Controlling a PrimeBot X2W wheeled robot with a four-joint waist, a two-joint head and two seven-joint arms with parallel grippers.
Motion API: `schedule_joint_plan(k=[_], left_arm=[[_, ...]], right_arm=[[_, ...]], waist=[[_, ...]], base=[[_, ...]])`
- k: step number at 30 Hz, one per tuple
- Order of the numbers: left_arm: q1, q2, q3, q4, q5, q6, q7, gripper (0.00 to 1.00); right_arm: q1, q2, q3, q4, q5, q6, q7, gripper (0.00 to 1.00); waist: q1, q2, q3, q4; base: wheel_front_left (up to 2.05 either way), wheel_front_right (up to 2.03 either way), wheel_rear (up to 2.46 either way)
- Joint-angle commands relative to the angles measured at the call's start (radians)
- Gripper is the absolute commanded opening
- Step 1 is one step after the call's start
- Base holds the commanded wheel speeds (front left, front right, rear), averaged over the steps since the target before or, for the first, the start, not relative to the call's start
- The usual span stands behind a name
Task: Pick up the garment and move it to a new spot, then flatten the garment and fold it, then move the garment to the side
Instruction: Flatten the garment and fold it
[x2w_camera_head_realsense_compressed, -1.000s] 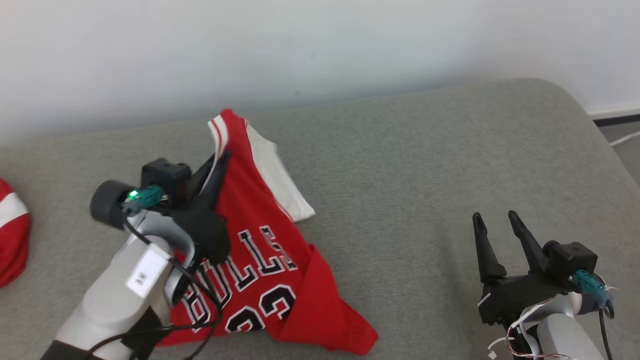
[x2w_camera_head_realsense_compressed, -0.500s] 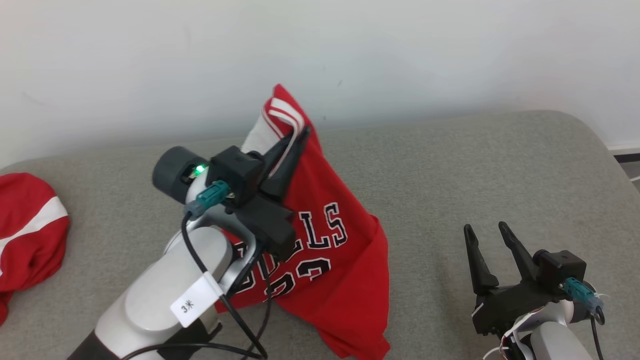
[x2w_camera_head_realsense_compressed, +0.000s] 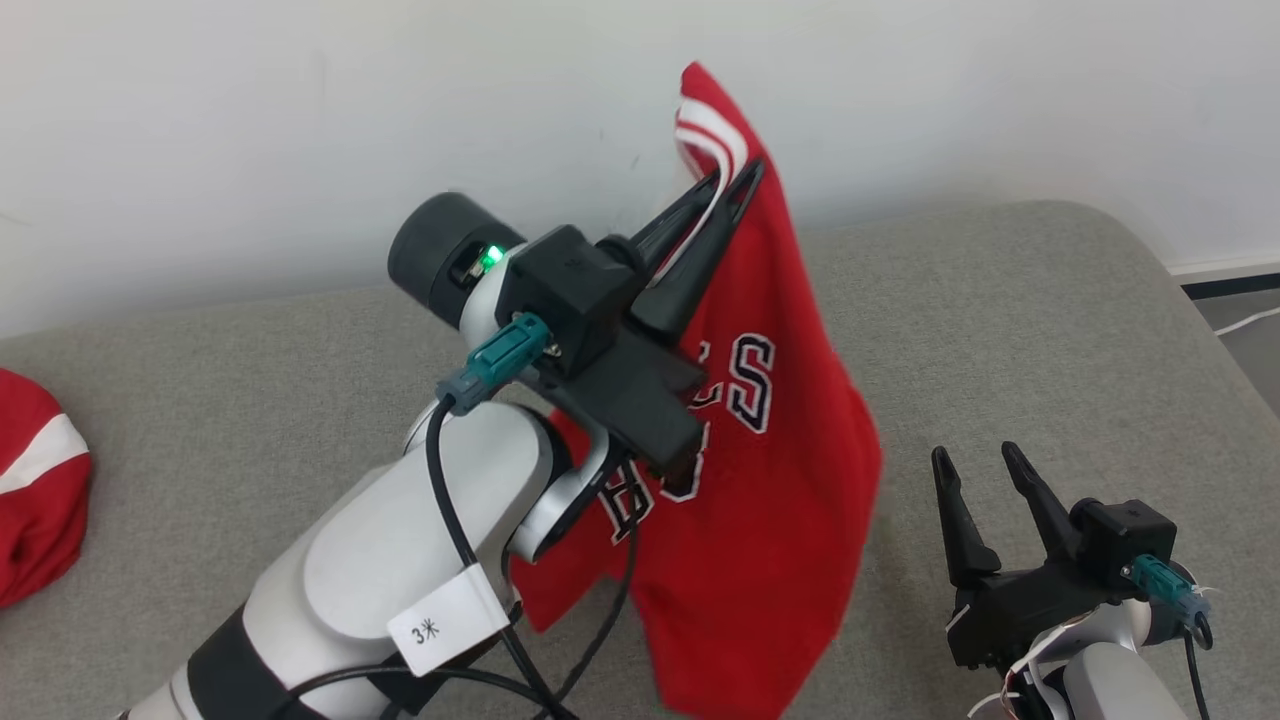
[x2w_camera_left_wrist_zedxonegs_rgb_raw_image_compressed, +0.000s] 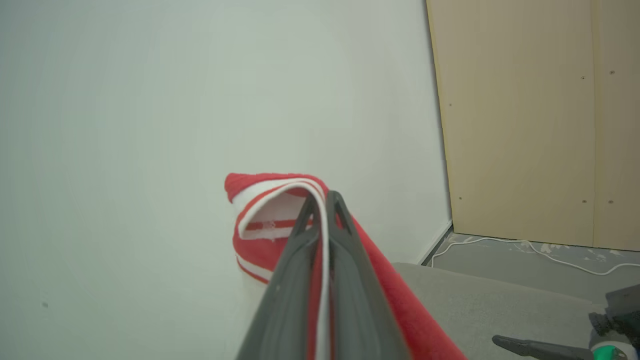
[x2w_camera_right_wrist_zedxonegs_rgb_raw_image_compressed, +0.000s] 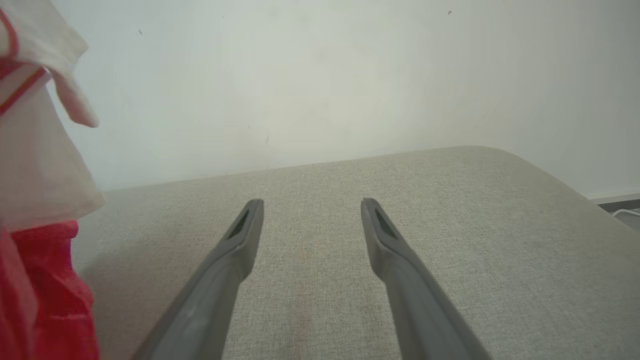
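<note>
Between my left gripper's (x2w_camera_head_realsense_compressed: 735, 178) two fingers, which are pressed together, a white-and-red striped edge of the garment (x2w_camera_head_realsense_compressed: 780, 500) is pinched. From that pinch the red garment hangs loosely, its black-and-white lettering partly hidden behind my wrist and its top corner showing in front of the white wall (x2w_camera_head_realsense_compressed: 200, 100). It drapes over the grey cushion (x2w_camera_head_realsense_compressed: 1000, 300); I cannot tell whether its lower edge touches the fabric. Off to the right, my right gripper (x2w_camera_head_realsense_compressed: 975, 455) sits low over the cushion, fingers spread with nothing between them, apart from the garment. Far to my left, another red-and-white cloth (x2w_camera_head_realsense_compressed: 30, 490) lies on the cushion.
</note>
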Motion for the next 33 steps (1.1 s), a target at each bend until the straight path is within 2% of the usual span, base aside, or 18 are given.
schedule_joint_plan(k=[1, 5, 9, 25, 33], left_arm=[[-0.011, -0.003, 0.005, -0.007, 0.002, 0.008, 0.002, 0.00], [-0.021, -0.009, 0.020, -0.023, -0.012, 0.021, 0.000, 0.00], [0.011, 0.019, 0.032, 0.015, -0.031, 0.026, 0.002, 0.00], [0.156, 0.098, 0.117, 0.329, -0.097, 0.078, -0.109, 0.00], [0.185, 0.175, 0.199, 0.375, -0.109, 0.104, -0.131, 0.00]], right_arm=[[0.007, -0.003, -0.004, -0.005, -0.006, 0.000, 0.000, 1.00], [0.004, -0.003, -0.003, -0.006, -0.008, 0.000, 0.000, 1.00], [-0.001, -0.003, -0.004, -0.008, -0.002, 0.000, 0.000, 1.00], [-0.019, -0.003, -0.010, -0.015, -0.017, 0.000, 0.000, 1.00], [-0.016, -0.003, -0.012, -0.018, -0.014, 0.000, 0.000, 1.00]], waist=[[0.0001, -0.0001, 0.000, 0.000], [0.0001, -0.0001, 0.005, 0.003], [0.0001, -0.0001, 0.013, 0.009], [0.0001, -0.0001, 0.057, 0.072], [0.0001, -0.0001, 0.064, 0.102]], base=[[0.00, 0.00, 0.00], [0.00, 0.00, 0.00], [0.00, 0.00, 0.00], [0.00, 0.00, 0.00], [0.00, 0.00, 0.00]])
